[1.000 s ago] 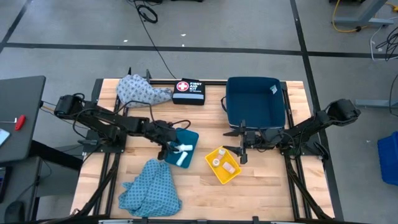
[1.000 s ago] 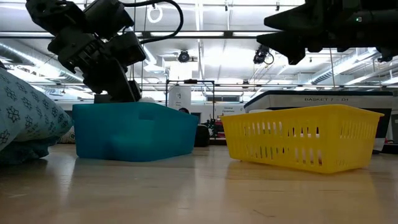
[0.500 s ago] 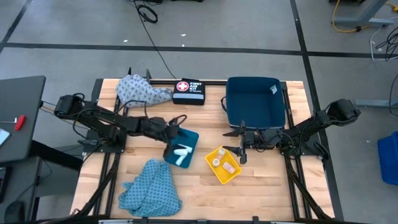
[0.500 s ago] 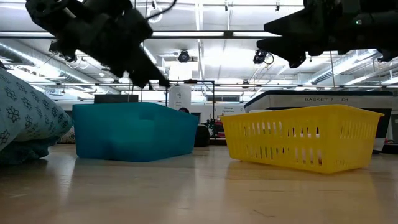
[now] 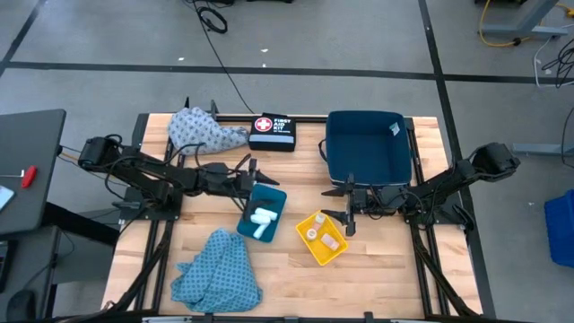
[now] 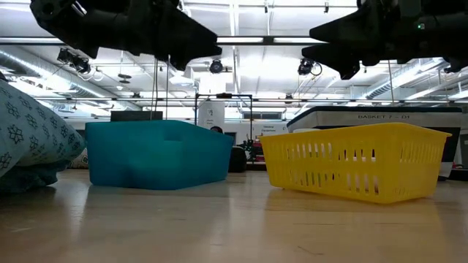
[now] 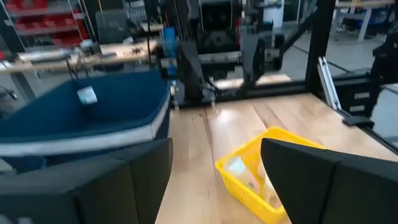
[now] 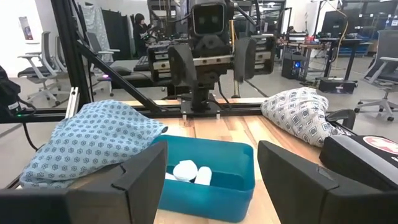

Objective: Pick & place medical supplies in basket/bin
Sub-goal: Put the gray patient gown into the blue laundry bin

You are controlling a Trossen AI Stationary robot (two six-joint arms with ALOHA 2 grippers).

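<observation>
Pale wooden planks make the table (image 5: 377, 269), which stands on a grey concrete floor. On it lies a small teal plastic bin (image 5: 263, 213) with smooth walls; inside are white cylindrical rolls (image 5: 262, 216), also seen in the right wrist view (image 8: 185, 170). Just beside it is a yellow basket (image 5: 322, 238) of slotted plastic, holding some tiny pale vials (image 5: 313, 233). One soft light-blue patterned cloth (image 5: 218, 272) lies crumpled at the near edge of the table, another cloth (image 5: 203, 129) at the far edge, next to the black pouch (image 5: 272, 131) with a first aid label. A big dark-blue bin (image 5: 368, 148) with rounded corners stands at the far right.

The left gripper (image 5: 252, 172) hangs above the far end of the teal bin, its fingers spread apart and holding nothing. The right gripper (image 5: 349, 209) is between the dark-blue bin and the yellow basket, fingers wide apart, also with nothing in it.
</observation>
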